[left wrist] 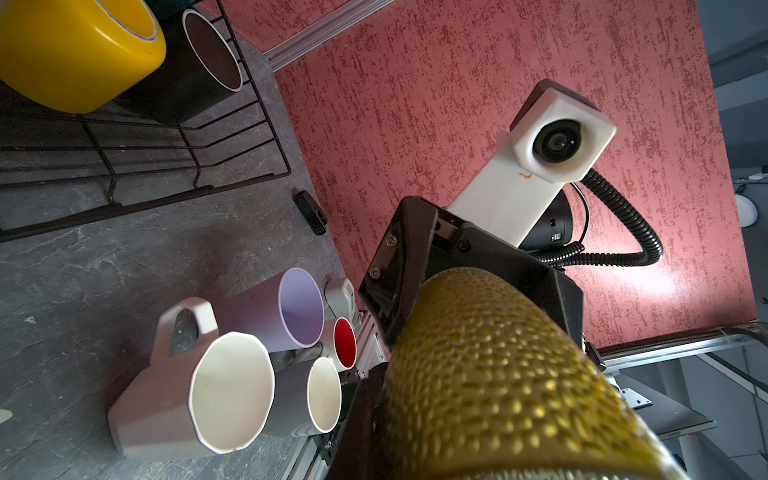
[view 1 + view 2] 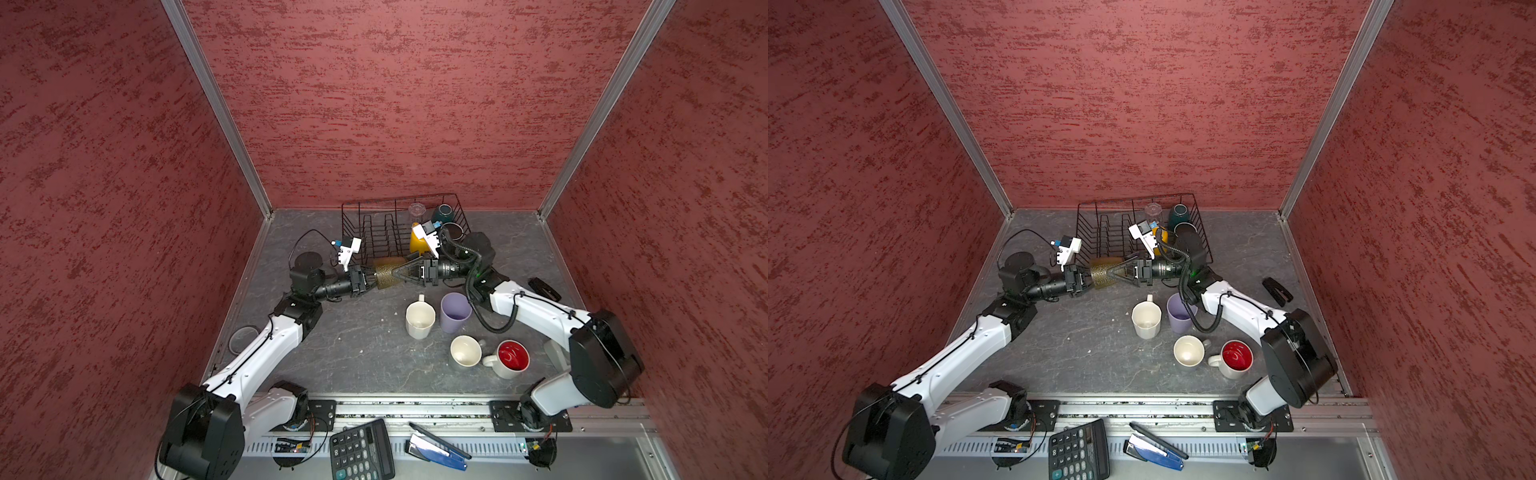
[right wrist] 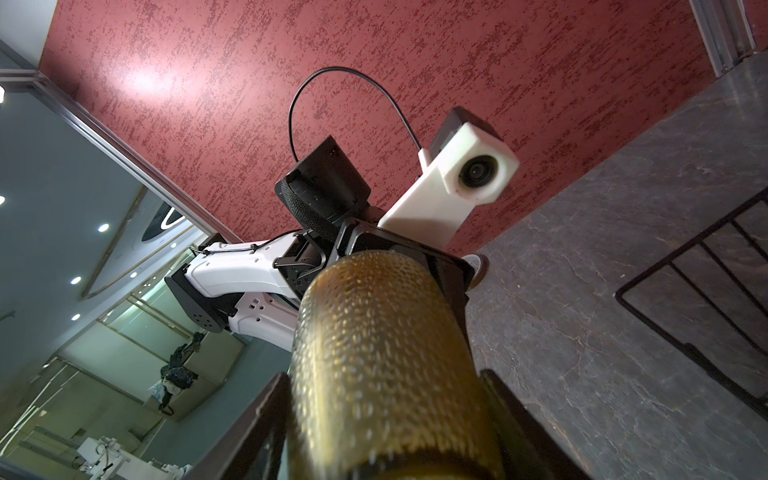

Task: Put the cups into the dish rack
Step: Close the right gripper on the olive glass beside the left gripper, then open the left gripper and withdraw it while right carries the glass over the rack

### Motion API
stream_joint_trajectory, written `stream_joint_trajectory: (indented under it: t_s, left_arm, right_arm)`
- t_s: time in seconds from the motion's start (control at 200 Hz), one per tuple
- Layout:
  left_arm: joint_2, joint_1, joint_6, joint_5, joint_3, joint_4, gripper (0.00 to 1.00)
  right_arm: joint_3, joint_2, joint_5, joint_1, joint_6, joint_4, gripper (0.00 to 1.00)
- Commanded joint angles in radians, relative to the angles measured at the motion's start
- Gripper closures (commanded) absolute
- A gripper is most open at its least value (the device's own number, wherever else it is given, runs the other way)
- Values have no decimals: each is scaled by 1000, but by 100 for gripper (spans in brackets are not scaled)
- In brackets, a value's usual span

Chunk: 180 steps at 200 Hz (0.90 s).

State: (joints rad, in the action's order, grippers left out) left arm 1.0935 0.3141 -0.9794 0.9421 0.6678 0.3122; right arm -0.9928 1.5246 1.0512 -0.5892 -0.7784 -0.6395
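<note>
Two grippers are facing each other just near of the dish rack (image 2: 343,224). Your left gripper (image 2: 371,281) is pinching the olive glass (image 2: 383,283) tightly, holding it sideways above the table. Your right gripper (image 2: 397,274) is keeping its fingers around the other end; whether they are pressing is not clear.

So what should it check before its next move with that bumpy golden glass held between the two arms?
1. Grip of the left pincer on the olive glass: ok.
2. The right pincer straddles the glass: ok.
3. Firm clamp by the right pincer: cannot tell.
4. Free space in the dish rack: ok.
5. Glass clear of the white mug: ok.
</note>
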Motion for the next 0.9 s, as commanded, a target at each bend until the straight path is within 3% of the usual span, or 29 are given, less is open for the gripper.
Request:
stream_joint_trajectory:
  t_s: [0.0,0.14,0.276,0.491,0.696,0.897]
  left_arm:
    - [-2,-4,21,-12,38,-11,88]
    - [-8,-8,34,-22,42,-42,73]
    - [-23,-14,53,-35,46,-81,47]
    - [-90,-23,140,-122,56,-222,16]
    - [-193,-40,237,-324,41,-404,5]
    - [-280,-55,323,-527,40,-579,3]
  right_arm:
    - [-46,13,6,-11,-26,-20,53]
    - [-61,2,-20,-11,-32,6,64]
    - [-73,-25,-55,-8,-4,65,71]
    - [-136,-101,-187,2,155,376,80]
    - [-234,-186,-397,49,367,820,82]
    - [-372,-225,-674,116,535,1198,84]
